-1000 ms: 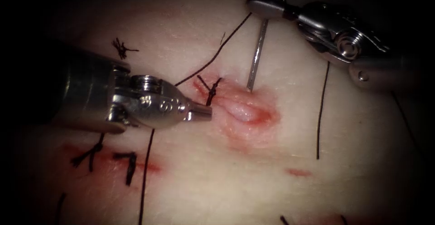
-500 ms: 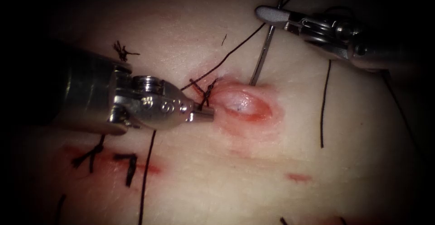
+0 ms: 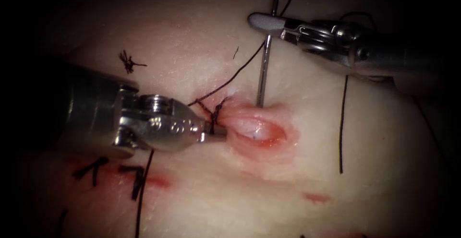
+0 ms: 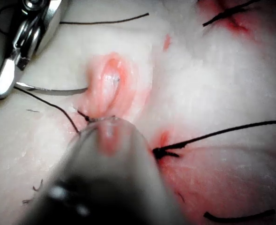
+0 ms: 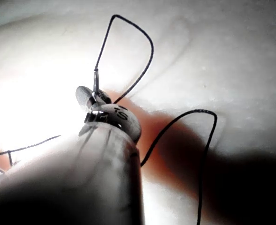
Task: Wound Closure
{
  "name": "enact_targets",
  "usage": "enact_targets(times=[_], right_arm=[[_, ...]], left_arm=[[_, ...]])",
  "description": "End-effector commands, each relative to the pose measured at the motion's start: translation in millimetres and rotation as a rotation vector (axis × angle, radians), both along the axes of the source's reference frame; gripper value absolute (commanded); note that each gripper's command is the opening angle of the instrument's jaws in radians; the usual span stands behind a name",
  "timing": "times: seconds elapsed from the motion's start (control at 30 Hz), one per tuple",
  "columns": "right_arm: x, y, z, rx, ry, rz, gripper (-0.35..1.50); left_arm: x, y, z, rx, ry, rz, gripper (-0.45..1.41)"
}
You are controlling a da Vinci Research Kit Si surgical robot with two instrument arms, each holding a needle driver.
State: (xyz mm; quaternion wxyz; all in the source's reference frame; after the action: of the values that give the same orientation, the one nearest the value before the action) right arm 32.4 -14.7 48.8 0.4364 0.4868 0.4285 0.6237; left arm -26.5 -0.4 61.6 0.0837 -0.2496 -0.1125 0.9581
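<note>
The tissue [image 3: 206,204] has a short cut [image 3: 257,128] gaping open, pink inside. My right tool [image 3: 264,23] comes from the upper right, jaws shut on the needle [image 3: 262,70] near its tail. The needle stands almost upright and its tip enters the tissue at the cut's far edge. Dark thread [image 3: 230,75] runs from the needle's tail to a knot [image 3: 213,115] at the cut's left end. My left tool [image 3: 217,133] has shut jaws and its tip presses against the cut's left end beside that knot. The left wrist view shows the needle [image 4: 53,89] meeting the cut [image 4: 110,82].
Older stitches [image 3: 137,180] with red fluid lie below the left tool. A frayed thread end [image 3: 128,61] sits above it. A loose thread piece [image 3: 342,123] lies right of the cut, near a small red spot [image 3: 316,197]. Thread [image 5: 142,42] loops over the tissue past the right tool [image 5: 93,101].
The right tool has moved left and rolled, swinging the needle more upright with its tip pushed into the cut's far edge. The cut has gaped open. The left tool stayed at the cut's left end.
</note>
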Motion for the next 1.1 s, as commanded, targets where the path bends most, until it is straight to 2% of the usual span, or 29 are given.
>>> enact_targets(times=[0.03, 0.23, 0.57, 0.83, 1.1], right_arm=[[1.4, -0.8, -0.8, 0.010, -0.012, -0.022, -0.35], [1.4, -3.4, -1.8, 0.076, -0.033, -0.075, -0.35], [1.2, -5.9, -1.6, 0.221, -0.014, -0.124, -0.35], [1.8, -8.8, -2.5, 0.387, 0.103, -0.108, -0.35], [2.4, -10.5, -4.9, 0.465, 0.183, -0.075, -0.35]], left_arm=[[-0.5, 0.0, 0.6, -0.001, -0.001, 0.000, -0.45], [-0.5, 0.0, 0.6, -0.001, -0.001, 0.000, -0.45], [-0.5, 0.1, 0.6, 0.000, -0.001, 0.001, -0.45], [-0.5, 0.1, 0.6, 0.000, -0.001, 0.001, -0.45], [-0.5, 0.1, 0.5, 0.000, -0.001, 0.001, -0.45]])
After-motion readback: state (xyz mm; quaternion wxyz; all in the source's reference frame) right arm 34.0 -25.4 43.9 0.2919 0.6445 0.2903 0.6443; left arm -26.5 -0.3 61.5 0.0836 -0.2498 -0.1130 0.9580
